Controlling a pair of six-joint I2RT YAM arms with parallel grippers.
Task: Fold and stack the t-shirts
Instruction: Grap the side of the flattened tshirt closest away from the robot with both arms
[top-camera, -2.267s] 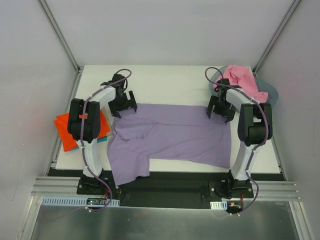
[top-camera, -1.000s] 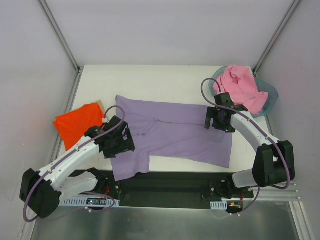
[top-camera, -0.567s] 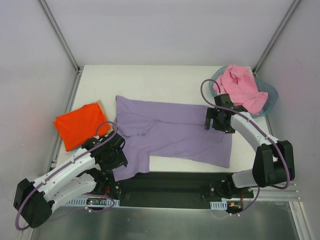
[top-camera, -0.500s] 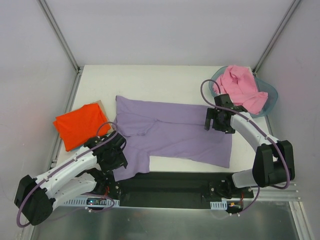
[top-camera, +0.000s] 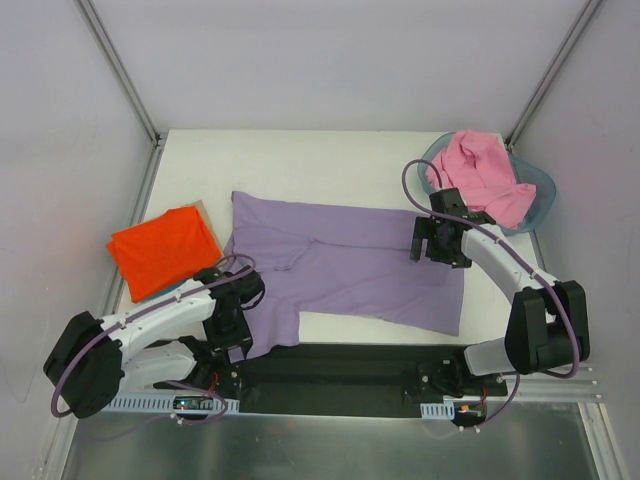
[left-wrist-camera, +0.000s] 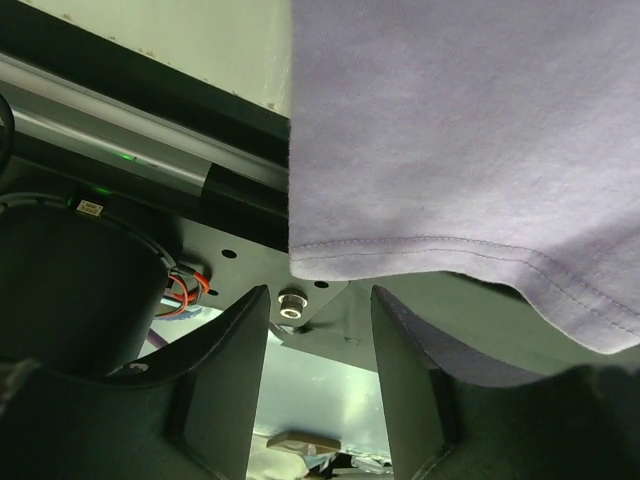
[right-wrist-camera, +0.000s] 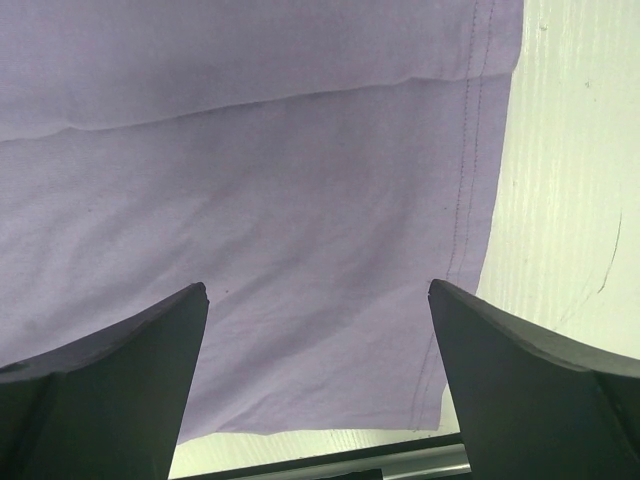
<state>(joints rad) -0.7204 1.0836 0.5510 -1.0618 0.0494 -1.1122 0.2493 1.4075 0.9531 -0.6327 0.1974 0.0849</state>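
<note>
Lavender-purple cloth t-shirt (top-camera: 350, 265) lies spread flat on the white rectangular table (top-camera: 300, 165). Its long axis runs 9 o'clock to 3 o'clock in the top view, and one flap at its 7 o'clock corner is draped over the near table edge. Left gripper (top-camera: 235, 322) sits at that corner and is the nearer tool. The wrist view shows it released, jaws apart, with the stitched hem (left-wrist-camera: 430, 245) hanging just toward 12 o'clock of the gap, not yet between the fingers. Right gripper (top-camera: 438, 243) hovers over the 3 o'clock end, also released, jaws wide. Judgement: the next grasp requires the left gripper to advance toward the hem.
</note>
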